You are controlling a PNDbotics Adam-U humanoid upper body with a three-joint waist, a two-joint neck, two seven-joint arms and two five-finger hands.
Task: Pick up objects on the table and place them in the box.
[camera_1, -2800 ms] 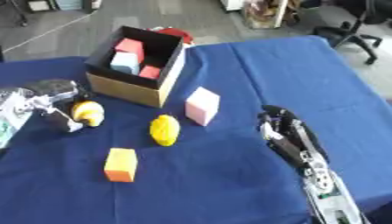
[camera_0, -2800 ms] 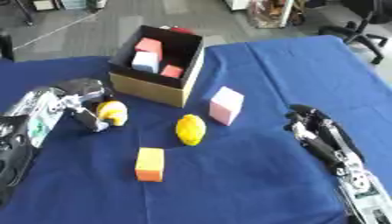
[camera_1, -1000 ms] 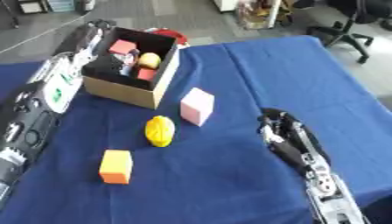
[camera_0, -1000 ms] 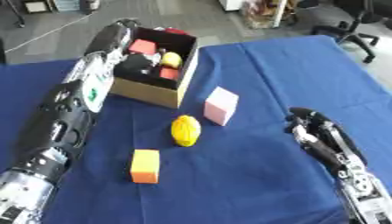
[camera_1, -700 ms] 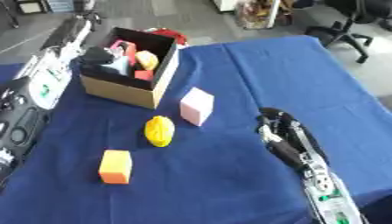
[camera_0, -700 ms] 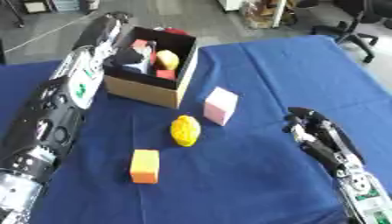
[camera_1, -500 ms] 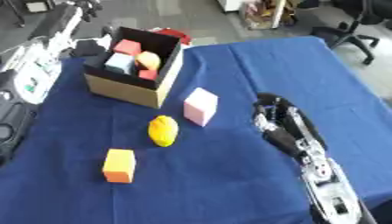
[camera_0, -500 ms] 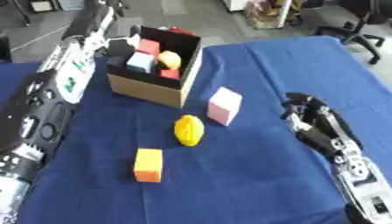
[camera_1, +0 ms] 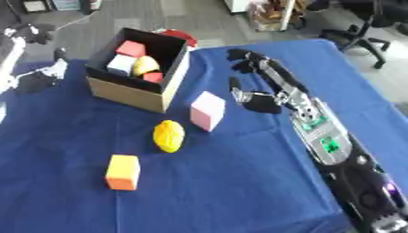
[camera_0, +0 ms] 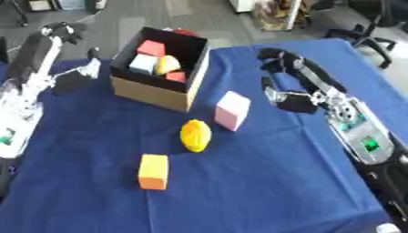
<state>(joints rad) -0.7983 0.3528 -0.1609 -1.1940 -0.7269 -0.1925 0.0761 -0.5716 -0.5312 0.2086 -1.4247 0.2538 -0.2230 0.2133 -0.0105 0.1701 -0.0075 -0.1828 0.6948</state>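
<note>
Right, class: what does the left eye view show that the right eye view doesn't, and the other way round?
Only the left eye view shows a long stretch of the left arm down the picture's left side. Only the right eye view follows the right arm down to the bottom corner. Both show the box, the pink block, the yellow object, the orange block, the right hand and the blue table.

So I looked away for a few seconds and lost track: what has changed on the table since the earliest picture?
The left hand carried the small yellow object from the cloth into the box, let it go, and has drawn back to the far left. The right hand has reached forward toward the pink block. The pink block, the yellow lemon-shaped object and the orange block stayed put.
</note>
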